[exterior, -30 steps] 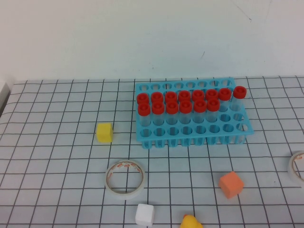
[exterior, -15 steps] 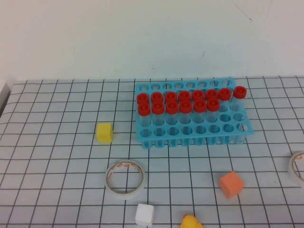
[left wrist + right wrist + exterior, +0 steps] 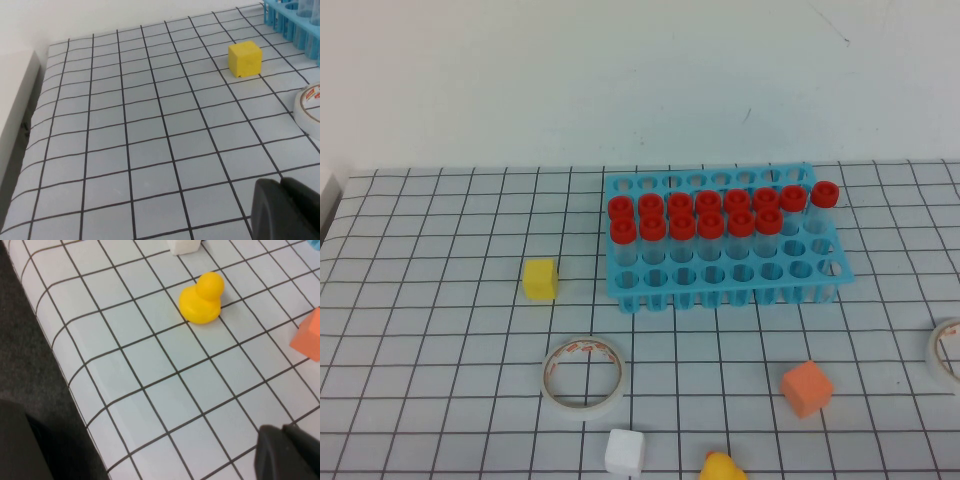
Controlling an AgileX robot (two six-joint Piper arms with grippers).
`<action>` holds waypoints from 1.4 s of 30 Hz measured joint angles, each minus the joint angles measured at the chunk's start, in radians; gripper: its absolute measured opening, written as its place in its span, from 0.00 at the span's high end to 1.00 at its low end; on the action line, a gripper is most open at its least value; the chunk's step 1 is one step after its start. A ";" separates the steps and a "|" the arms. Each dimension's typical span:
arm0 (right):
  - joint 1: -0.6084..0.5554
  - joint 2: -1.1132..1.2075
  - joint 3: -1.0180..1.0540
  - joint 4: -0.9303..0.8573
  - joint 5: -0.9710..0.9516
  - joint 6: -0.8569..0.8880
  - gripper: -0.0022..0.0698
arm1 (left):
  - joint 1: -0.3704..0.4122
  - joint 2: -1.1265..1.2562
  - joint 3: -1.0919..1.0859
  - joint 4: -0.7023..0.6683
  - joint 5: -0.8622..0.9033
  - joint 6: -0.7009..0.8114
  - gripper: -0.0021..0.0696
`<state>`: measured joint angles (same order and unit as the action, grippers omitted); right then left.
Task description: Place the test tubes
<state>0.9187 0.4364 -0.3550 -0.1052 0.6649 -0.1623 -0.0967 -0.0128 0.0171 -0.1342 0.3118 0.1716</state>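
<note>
nothing had moved since the earlier frame. left hand (image 3: pixel 282 200) and right hand (image 3: pixel 286 445), both closed and empty, sat low over the near worktop (image 3: pixel 440 330); test tubes (image 3: pixel 710 215) stood capped in the blue rack (image 3: pixel 730 282). a careless reach risked toppling the crowded tubes.
</note>
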 joint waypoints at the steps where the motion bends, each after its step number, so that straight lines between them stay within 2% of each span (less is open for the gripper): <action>1: 0.000 0.000 0.000 0.000 0.000 0.000 0.97 | 0.000 0.000 0.000 0.000 0.000 0.000 0.97; 6: -0.027 -0.033 0.002 0.018 -0.002 0.000 0.97 | 0.000 0.000 0.000 -0.002 0.001 0.000 0.97; 9: -0.129 -0.058 0.002 0.028 -0.006 -0.009 0.97 | 0.000 0.000 0.000 -0.004 0.001 0.000 0.97; 19: -0.735 -0.213 0.157 0.005 -0.252 -0.033 0.97 | 0.000 0.000 0.000 -0.004 0.001 0.000 0.97; 24: -0.932 -0.356 0.238 0.004 -0.269 -0.033 0.97 | 0.000 0.000 0.000 -0.004 0.001 0.000 0.97; 29: -0.981 -0.448 0.362 -0.015 -0.275 -0.033 0.97 | 0.000 -0.001 0.000 -0.004 0.001 0.000 0.97; 42: -0.981 -0.449 0.371 -0.020 -0.319 -0.026 0.97 | 0.000 -0.001 0.000 -0.006 0.001 0.000 0.97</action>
<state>-0.0626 -0.0130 0.0158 -0.1248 0.3462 -0.1884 -0.0967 -0.0135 0.0171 -0.1404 0.3126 0.1716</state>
